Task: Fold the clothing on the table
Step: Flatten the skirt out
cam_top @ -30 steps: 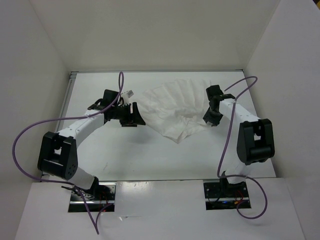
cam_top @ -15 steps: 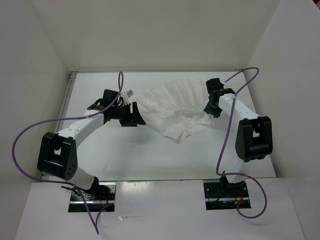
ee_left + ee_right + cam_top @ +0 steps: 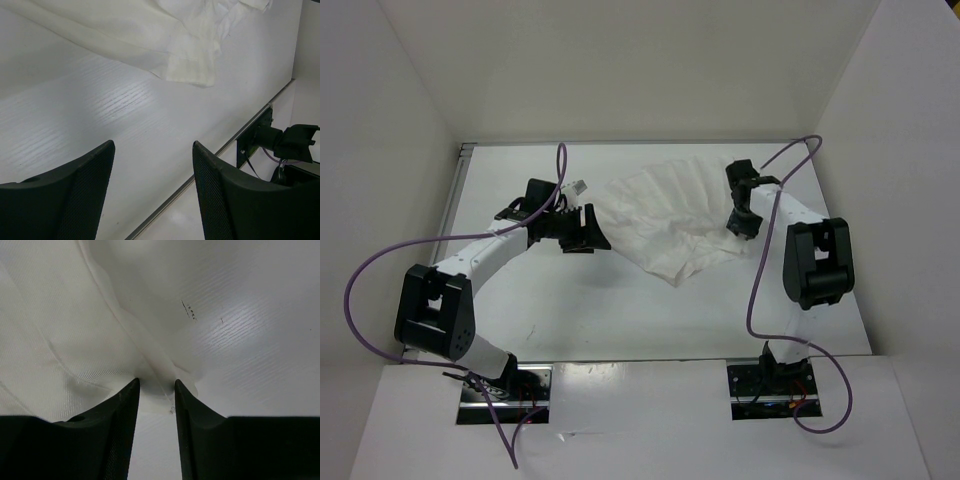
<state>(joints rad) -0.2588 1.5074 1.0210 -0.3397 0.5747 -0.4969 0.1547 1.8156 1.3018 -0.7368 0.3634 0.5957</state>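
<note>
Left gripper apart | right gripper closing over clothing | white table, white walls

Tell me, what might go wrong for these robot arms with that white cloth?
The right tool straddles only a thin ridge of the thin, wrinkled white fabric garment; it might slip out when lifted.
The left tool stands open over the flat white table, beside the garment; pulling one side alone could bunch it.

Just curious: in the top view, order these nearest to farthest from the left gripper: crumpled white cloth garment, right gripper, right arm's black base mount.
1. White cloth garment, immediately to its right.
2. Right gripper, across the garment.
3. Black base mount, bottom right.
</note>
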